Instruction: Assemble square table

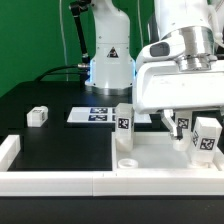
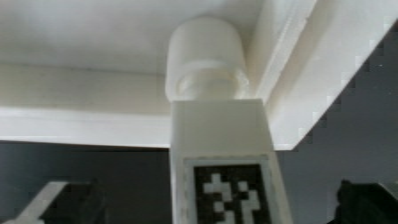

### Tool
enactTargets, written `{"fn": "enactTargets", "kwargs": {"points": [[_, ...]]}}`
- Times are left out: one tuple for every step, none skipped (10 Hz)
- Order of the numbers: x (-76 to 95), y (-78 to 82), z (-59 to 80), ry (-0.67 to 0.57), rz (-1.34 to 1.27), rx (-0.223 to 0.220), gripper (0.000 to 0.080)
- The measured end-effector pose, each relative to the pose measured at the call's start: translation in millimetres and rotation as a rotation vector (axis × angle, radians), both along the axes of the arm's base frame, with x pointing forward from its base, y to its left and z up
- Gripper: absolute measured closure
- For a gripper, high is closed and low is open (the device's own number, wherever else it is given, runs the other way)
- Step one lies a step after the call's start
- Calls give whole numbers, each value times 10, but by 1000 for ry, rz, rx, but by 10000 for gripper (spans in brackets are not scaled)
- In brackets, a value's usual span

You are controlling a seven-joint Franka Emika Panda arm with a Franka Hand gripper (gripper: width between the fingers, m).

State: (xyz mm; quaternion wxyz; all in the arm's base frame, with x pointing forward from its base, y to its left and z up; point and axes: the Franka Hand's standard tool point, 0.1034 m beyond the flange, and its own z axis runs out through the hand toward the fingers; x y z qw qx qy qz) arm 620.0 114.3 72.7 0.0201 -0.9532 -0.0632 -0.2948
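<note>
The claw (image 1: 183, 128) hangs under the arm's bulky white wrist at the exterior view's right. It is low over the square slab (image 1: 150, 152), which lies rimmed face up on the black bench (image 1: 60, 140) in the lower right of that frame.

In the wrist view the claw (image 2: 205, 208) is spread wide and holds nothing. Its dark fingers (image 2: 43, 205) stand on either side of a tagged leg (image 2: 224, 150), with a clear gap at each side. That leg's rounded end meets the slab (image 2: 107, 40) just inside a rimmed corner.

In the exterior view a second leg (image 1: 123, 122) stands upright at the slab's back corner, near the middle of the frame. A third leg (image 1: 206, 137) stands at the slab's back right, just behind the claw. A fourth leg (image 1: 37, 116) lies well apart on the bench at the exterior view's left. The marker board (image 1: 95, 115) lies flat behind the slab, and the white border rail (image 1: 50, 180) runs along the bottom of the frame.
</note>
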Motion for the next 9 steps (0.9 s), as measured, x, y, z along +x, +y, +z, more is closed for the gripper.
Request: {"fn": "enactTargets", "kwargs": {"points": [[0, 0, -1, 0, 0, 0, 150], [-2, 1, -1, 2, 0, 0, 150], [-28, 26, 12, 62, -28, 28, 150], [-8, 45, 103, 147, -23, 46, 150], [101, -18, 183, 149, -31, 49, 150], [129, -41, 152, 153, -34, 48, 150], [80, -6, 83, 253, -32, 67, 150], [102, 16, 87, 359, -30, 84, 150], [123, 31, 111, 442, -42, 91, 150]]}}
